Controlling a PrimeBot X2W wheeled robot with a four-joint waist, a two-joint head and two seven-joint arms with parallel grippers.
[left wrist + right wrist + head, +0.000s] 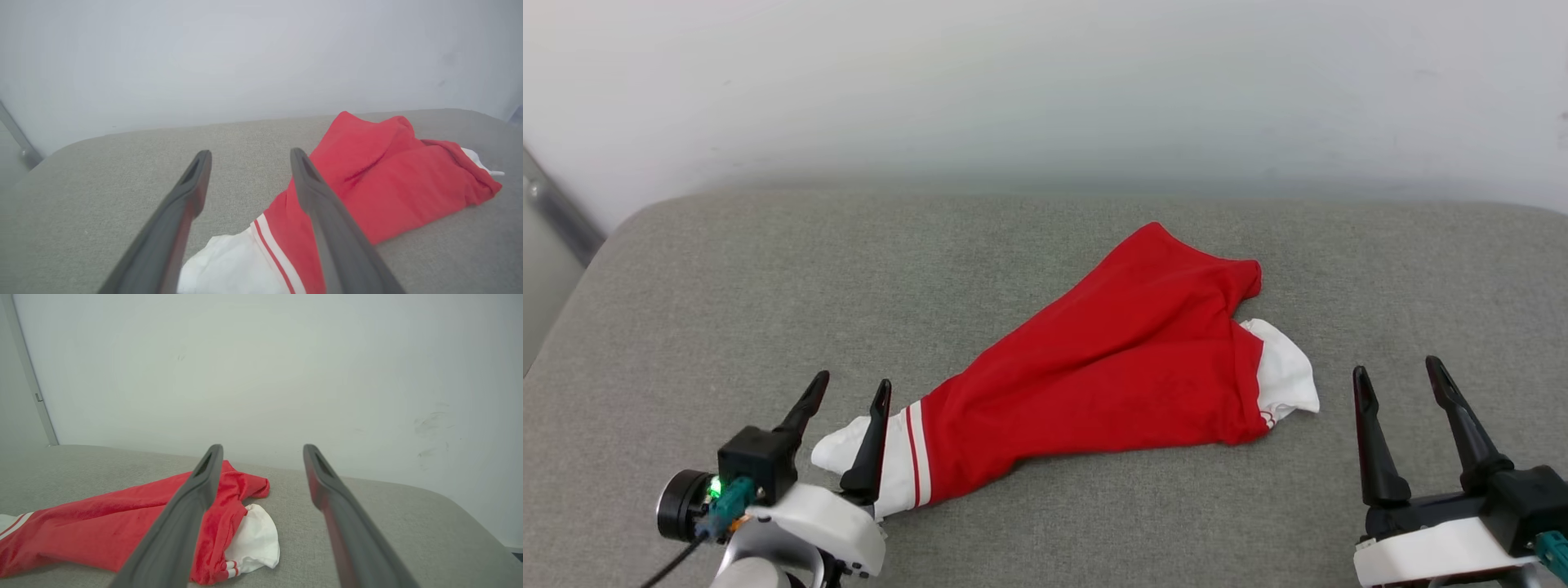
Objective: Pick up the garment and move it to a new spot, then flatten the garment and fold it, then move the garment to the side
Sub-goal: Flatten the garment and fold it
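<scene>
left gripper [854,380]: fingers spread apart, lower left; right gripper [1396,367]: fingers spread apart, lower right

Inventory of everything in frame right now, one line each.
garment: 1, red with white sleeves and red-white striped trim, crumpled on the surface, running from near left to centre right
padded surface: 1, grey fabric, under the garment
wall: 1, white, behind the surface
metal strip: 1, grey, far left by the wall
left gripper: 1, dark fingers, open, near left at the garment's white sleeve end
right gripper: 1, dark fingers, open, near right, apart from the garment
</scene>
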